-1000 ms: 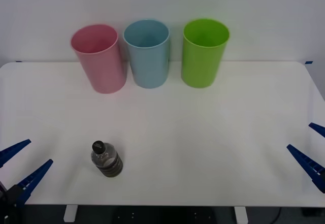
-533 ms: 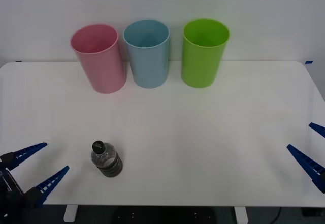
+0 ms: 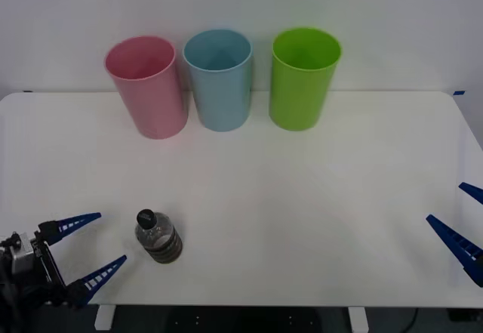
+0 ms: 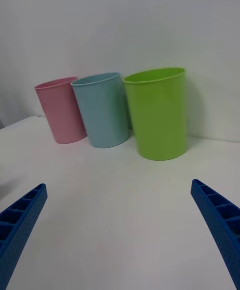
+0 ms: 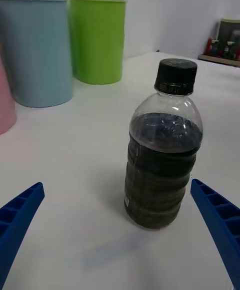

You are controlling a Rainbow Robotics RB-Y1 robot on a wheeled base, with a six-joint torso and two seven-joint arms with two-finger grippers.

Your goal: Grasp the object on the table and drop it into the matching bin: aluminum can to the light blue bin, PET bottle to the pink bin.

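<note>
On the table (image 3: pixel 317 197), near its front-left edge, we see the PET bottle (image 3: pixel 158 236) standing upright, black cap on, dark brownish liquid filling its lower half, clear above. From the left wrist view the bottle (image 5: pixel 164 145) stands ahead of the two blue fingers, nearer the right one, touching neither. We see nothing else around it on the white top.

Left gripper (image 3: pixel 87 250) sits just beside the bottle on its left, low over the table's front-left corner, fingers spread wide and pointing toward the bottle, holding nothing. Its arm comes in from the bottom-left corner of the front view, wrist roughly level with the table.

Along the far edge we see three upright bins in a row: the pink bin (image 3: pixel 147 85) on the left, the light blue bin (image 3: pixel 219 78) just beside it in the middle, the green bin (image 3: pixel 302 76) on the right with a small gap. Pink and blue look nearly touching; we cannot tell if they do. What we see of the bins' insides from the front view is empty. All three are well apart from the bottle.

Right gripper (image 3: pixel 468 223) is at the table's front-right edge, well apart from the bottle, fingers apart and empty. From its wrist view the fingers point toward the bins, green bin (image 4: pixel 156 113) nearest.
</note>
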